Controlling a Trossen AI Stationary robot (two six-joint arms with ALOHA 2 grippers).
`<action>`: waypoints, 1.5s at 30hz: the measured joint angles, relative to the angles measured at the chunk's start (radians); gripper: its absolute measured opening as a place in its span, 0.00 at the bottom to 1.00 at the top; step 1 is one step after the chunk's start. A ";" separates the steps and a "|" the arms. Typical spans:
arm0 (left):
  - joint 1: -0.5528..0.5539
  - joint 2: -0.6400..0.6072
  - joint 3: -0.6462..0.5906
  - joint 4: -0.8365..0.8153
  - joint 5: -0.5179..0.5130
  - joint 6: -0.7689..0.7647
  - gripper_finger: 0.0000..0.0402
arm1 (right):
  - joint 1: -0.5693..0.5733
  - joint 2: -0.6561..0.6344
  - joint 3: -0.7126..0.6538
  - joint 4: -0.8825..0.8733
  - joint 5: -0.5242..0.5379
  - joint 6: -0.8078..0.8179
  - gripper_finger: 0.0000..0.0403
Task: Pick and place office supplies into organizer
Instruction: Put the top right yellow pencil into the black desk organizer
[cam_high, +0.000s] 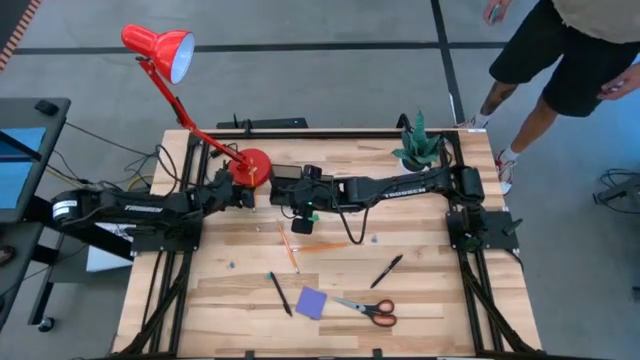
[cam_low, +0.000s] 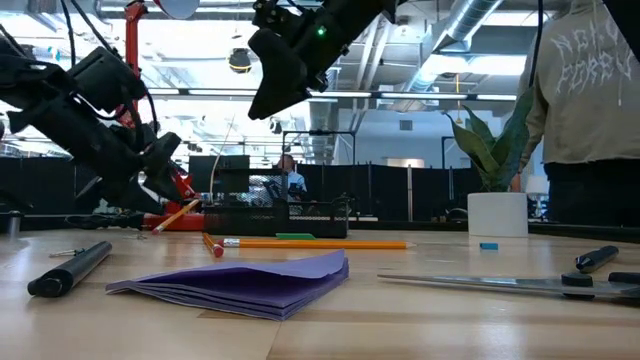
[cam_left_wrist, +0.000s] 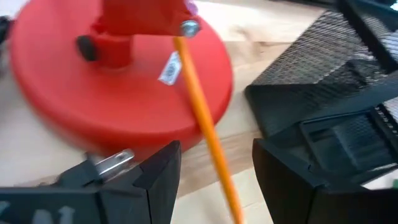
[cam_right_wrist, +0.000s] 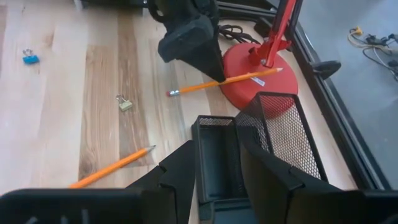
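An orange pencil (cam_left_wrist: 205, 124) slants between the fingers of my open left gripper (cam_left_wrist: 217, 155), beside the red lamp base (cam_left_wrist: 118, 93). Its sharpened tip (cam_left_wrist: 185, 28) lies over that base. In the right wrist view the left gripper's fingertips (cam_right_wrist: 214, 71) stand at the pencil's middle; whether they touch it cannot be told. My right gripper (cam_right_wrist: 217, 146) hangs open and empty above the black mesh organizer (cam_right_wrist: 273, 134). Two more pencils (cam_high: 288, 245), two black pens (cam_high: 280, 293), a purple notepad (cam_high: 311, 302) and red-handled scissors (cam_high: 368, 310) lie on the near half of the table.
The lamp's red arm (cam_high: 190, 120) rises over the table's far left. A potted plant (cam_high: 418, 145) stands at the far right corner. Small binder clips (cam_right_wrist: 124, 102) lie loose on the wood. A person (cam_high: 570, 50) stands beyond the far right corner.
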 joint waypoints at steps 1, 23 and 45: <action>0.000 0.021 0.000 0.031 0.003 0.002 0.47 | 0.000 0.000 0.000 0.000 0.000 0.002 0.30; 0.000 0.363 0.002 0.309 -0.014 -0.050 0.47 | 0.000 0.000 0.000 -0.003 -0.003 0.003 0.30; -0.015 0.458 0.081 0.457 0.095 0.152 0.01 | 0.001 0.001 0.000 -0.035 -0.002 0.008 0.30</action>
